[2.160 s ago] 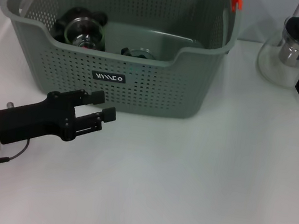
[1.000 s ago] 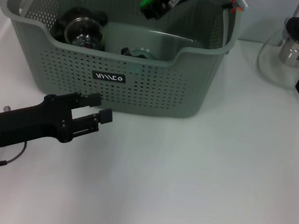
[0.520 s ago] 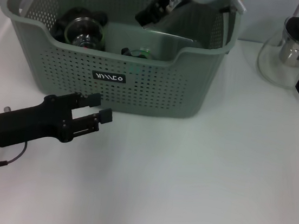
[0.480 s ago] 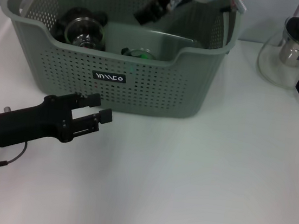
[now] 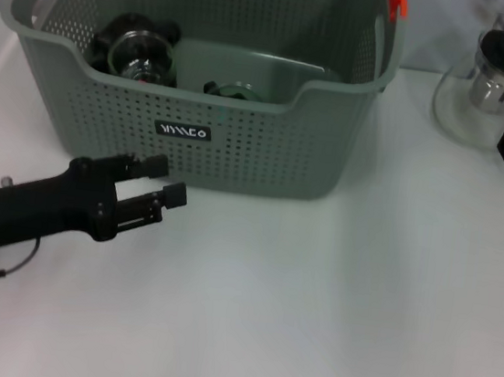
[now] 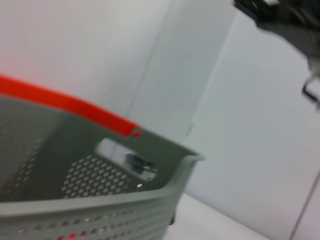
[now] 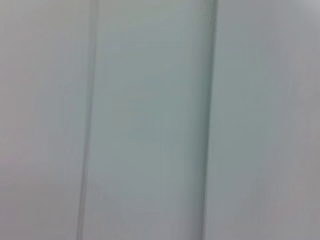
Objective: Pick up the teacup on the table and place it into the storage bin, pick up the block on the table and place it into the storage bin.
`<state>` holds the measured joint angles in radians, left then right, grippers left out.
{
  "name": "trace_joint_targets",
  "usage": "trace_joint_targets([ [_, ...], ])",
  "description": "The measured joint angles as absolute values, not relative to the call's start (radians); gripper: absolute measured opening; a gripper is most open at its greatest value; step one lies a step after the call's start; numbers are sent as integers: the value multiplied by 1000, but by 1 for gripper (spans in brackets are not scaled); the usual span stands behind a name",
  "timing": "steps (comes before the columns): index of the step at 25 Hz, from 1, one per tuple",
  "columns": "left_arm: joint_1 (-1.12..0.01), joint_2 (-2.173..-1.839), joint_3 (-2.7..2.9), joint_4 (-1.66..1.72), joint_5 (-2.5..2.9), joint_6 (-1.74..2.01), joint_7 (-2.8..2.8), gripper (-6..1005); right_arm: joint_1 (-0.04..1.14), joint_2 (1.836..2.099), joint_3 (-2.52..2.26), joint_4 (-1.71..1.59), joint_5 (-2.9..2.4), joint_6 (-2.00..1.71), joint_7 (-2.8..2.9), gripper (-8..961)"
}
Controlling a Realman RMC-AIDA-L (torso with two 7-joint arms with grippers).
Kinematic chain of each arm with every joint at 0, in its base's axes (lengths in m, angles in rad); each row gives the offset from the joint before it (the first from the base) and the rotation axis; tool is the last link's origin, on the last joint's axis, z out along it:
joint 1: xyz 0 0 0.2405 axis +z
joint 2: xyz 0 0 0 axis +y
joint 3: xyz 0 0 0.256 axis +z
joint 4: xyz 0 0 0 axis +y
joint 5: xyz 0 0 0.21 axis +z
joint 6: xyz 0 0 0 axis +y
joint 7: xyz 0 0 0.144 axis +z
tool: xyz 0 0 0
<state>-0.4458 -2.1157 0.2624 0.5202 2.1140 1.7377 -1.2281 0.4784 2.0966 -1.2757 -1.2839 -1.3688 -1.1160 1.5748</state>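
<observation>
The storage bin (image 5: 267, 144) stands at the back of the white table, and its rim with an orange clip (image 6: 75, 106) shows in the lower left of the left wrist view. A glass teacup (image 5: 138, 49) with a black handle lies on its side in the bin's left part. A small dark and clear item (image 5: 232, 89) lies against the bin's front wall; I cannot tell what it is. No block shows clearly. My left gripper (image 5: 165, 181) hovers low in front of the bin's left half, open and holding nothing. The right arm is a blur in the head view's top right corner.
A glass teapot (image 5: 499, 90) with a black handle and lid stands on the table to the right of the bin. A dark blurred shape (image 6: 280, 20) crosses a corner of the left wrist view. The right wrist view shows only a pale wall.
The right arm, which reached over the bin holding something green, has pulled away to the head view's top right corner. My left gripper has shifted slightly away from the bin.
</observation>
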Motion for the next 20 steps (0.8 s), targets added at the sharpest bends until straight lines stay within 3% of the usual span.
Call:
trace_joint_targets([
  [5,-445,-2102,292,547,2122,1888,-1159,579,315,2096,-1136,-1040,-1073,-1579,1291,775],
  [10,-445,-2096,378,607,2126,1957,-1139,584,242,2099,-1033,-918,-1265,-1755,1120,776],
  [20,-432,-2110,452,608,2201,1916,-967,592,299,2100,-1037,-686,-1610,-1601,1060,775],
])
